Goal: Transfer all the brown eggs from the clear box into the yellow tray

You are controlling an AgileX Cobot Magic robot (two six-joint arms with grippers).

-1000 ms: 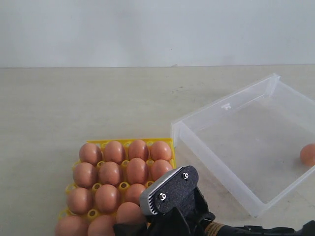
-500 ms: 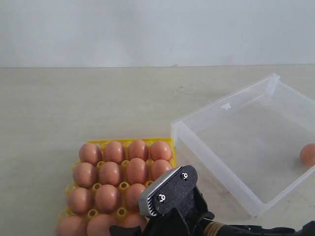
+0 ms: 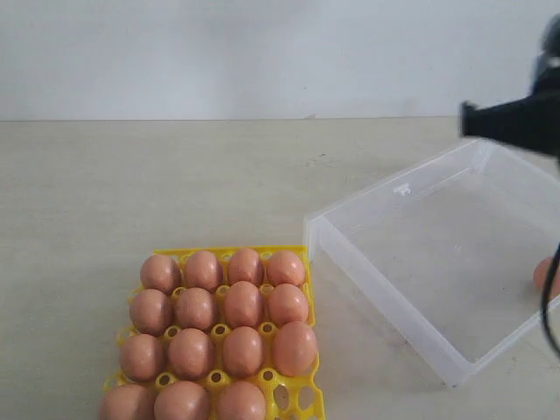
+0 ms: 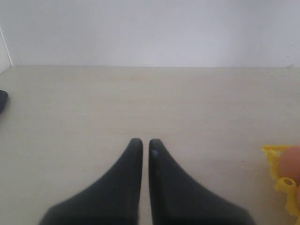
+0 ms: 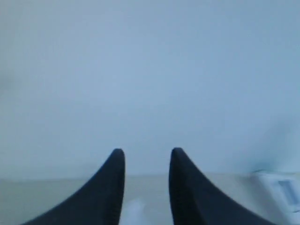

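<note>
**Fifteen eggs trayed, one in box; both tools empty**

The pale beige desk (image 3: 175, 175) runs back to a plain white wall (image 3: 262, 52). Toward its right side sits the large, shallow clear box (image 3: 376, 297) of colourless plastic, set at an angle, with a small tab on its far-left wall. Its right corner runs out of frame.

At the desk's near edge, left of the box and just beside its left corner, sits the square yellow tray (image 3: 265, 379) of open-lattice plastic cups. Smooth oval brown eggs (image 3: 243, 304) fill three rows of four. The nearest row shows three, cut off at the frame, and the cup at the tray's near right corner is open.

One lone egg (image 3: 544, 276) lies on the box floor at the frame's right edge, partly hidden by a black cable (image 3: 549, 306).

The black right arm (image 3: 516, 122) is a blur over the box's far corner.

The right gripper (image 5: 147, 157) has its fingers apart, with nothing between them; its view is hazy. The left gripper (image 4: 141, 144), over bare desk, has its fingers together save a thin slit, holding nothing. A dark object (image 4: 2, 101) at that view's edge cannot be identified.
</note>
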